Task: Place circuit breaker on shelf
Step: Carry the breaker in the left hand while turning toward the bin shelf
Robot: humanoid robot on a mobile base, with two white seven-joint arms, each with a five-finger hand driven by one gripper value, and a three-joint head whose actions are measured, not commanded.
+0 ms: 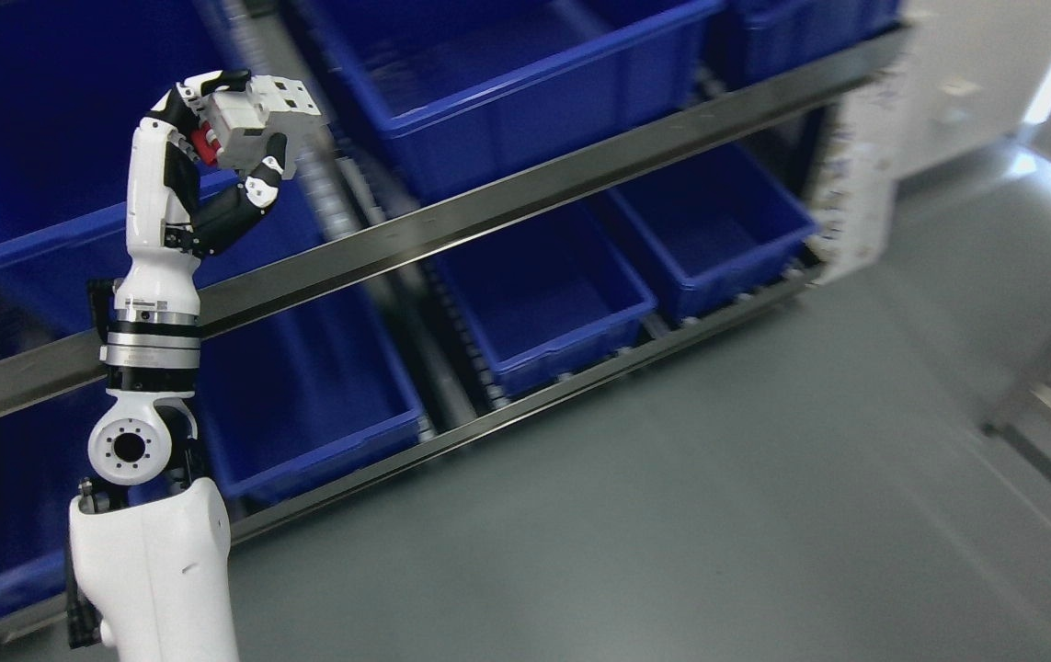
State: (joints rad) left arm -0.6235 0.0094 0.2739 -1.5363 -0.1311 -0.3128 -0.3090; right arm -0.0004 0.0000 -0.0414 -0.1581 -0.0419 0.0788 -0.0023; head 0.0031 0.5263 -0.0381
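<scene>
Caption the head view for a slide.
Left hand holds a circuit breaker up before a shelf of blue bins.

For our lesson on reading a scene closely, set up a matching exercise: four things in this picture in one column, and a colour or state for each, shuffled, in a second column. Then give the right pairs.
Things:
1. circuit breaker
2. left hand
3. storage bins
4. shelf rail

Descriptions:
A. blue, nothing visible inside
B. raised, fingers closed around an object
C. dark metal bar, slanting across the picture
D. light grey with a red part, held in the air

Pairs: 1-D, 2-B, 3-A, 4-C
</scene>
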